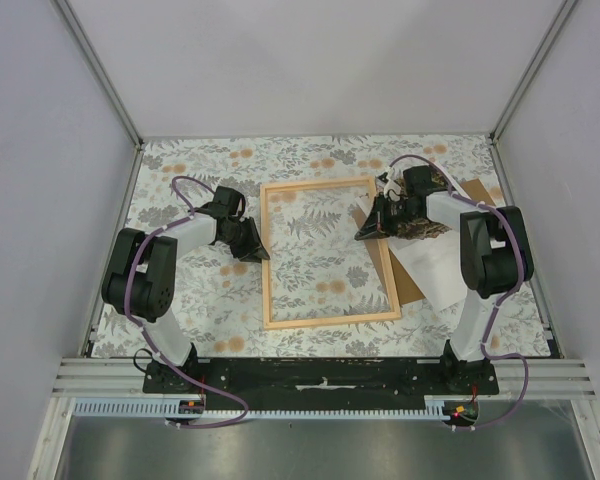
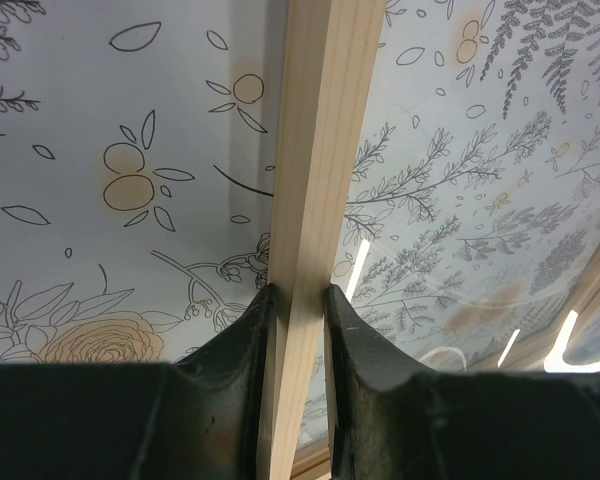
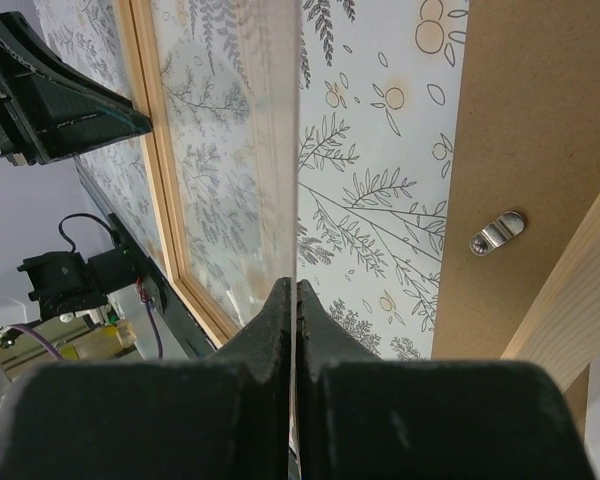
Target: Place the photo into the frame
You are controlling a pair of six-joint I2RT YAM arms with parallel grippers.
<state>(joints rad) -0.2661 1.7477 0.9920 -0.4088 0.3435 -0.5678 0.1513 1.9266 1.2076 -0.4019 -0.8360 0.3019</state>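
Your left claw (image 2: 300,296) grips the frame (image 1: 330,318) by its 9 o'clock rail, mid-tabletop (image 1: 180,170). Your right claw (image 3: 295,292) is pinched tight on the clear pane, which sits at the frame's 3 o'clock side over the backing board (image 1: 477,190).

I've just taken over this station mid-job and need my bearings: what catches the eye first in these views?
The wooden frame lies flat mid-table on the floral table cover, with the left pincer clamped on its left rail. At the frame's right rail, the right pincer is shut on the clear pane, holding it over the brown backing board.
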